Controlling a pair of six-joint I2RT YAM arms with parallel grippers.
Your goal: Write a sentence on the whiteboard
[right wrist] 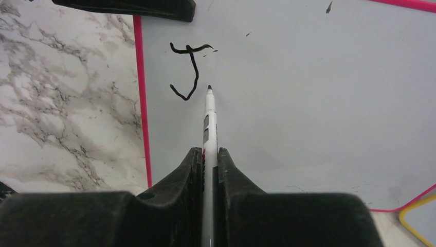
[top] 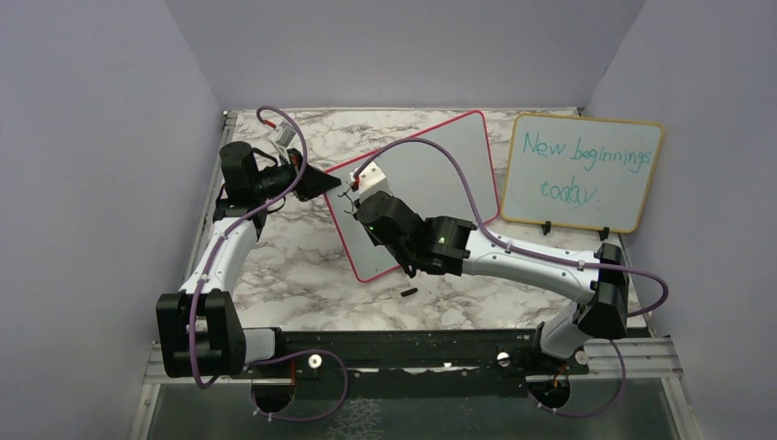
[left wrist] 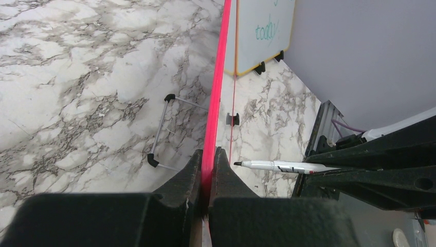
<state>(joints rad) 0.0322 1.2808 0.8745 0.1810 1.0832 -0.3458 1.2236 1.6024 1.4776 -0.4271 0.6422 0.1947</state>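
Observation:
The whiteboard (top: 440,170), white with a red-pink frame, is tilted up off the table. My left gripper (top: 335,187) is shut on its left frame edge (left wrist: 208,154). My right gripper (top: 359,203) is shut on a white marker (right wrist: 210,121) with its cap off. The marker's black tip points at the board just right of the foot of a black "J" (right wrist: 189,69), the only letter of the sentence that shows. I cannot tell whether the tip touches the board. The marker also shows in the left wrist view (left wrist: 280,165).
A yellow-framed board (top: 582,172) with teal writing "New beginnings today" stands at the back right. A small black board foot (top: 409,292) lies on the marble table in front of the whiteboard. A wire stand (left wrist: 163,131) lies behind the board.

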